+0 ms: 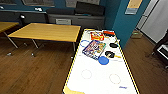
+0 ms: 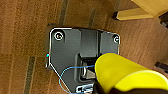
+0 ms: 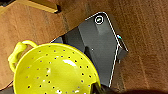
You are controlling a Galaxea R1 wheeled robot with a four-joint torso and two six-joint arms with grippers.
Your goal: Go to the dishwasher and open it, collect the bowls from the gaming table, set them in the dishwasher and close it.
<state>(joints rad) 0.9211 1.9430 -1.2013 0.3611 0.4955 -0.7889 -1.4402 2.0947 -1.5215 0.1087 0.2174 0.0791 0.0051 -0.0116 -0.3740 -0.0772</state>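
The gaming table [image 1: 100, 80], pale glossy top with a yellow edge, stretches away from me in the head view. A bright blue bowl [image 1: 103, 60] rests near its middle. In the left wrist view a smooth yellow-green bowl [image 2: 125, 72] hangs over the brown floor with my left gripper [image 2: 96, 87] shut on its rim. The right wrist view shows a yellow-green bowl [image 3: 55, 70] with small holes and a loop handle, held above the floor by my right gripper [image 3: 100, 88]. The dishwasher is out of view.
On the table's far half lie a colourful game box [image 1: 93, 48], an orange box [image 1: 97, 35] and two dark round pieces [image 1: 113, 45]. A yellow-wood table [image 1: 47, 31] stands to the left, a teal pillar [image 1: 125, 22] to the right.
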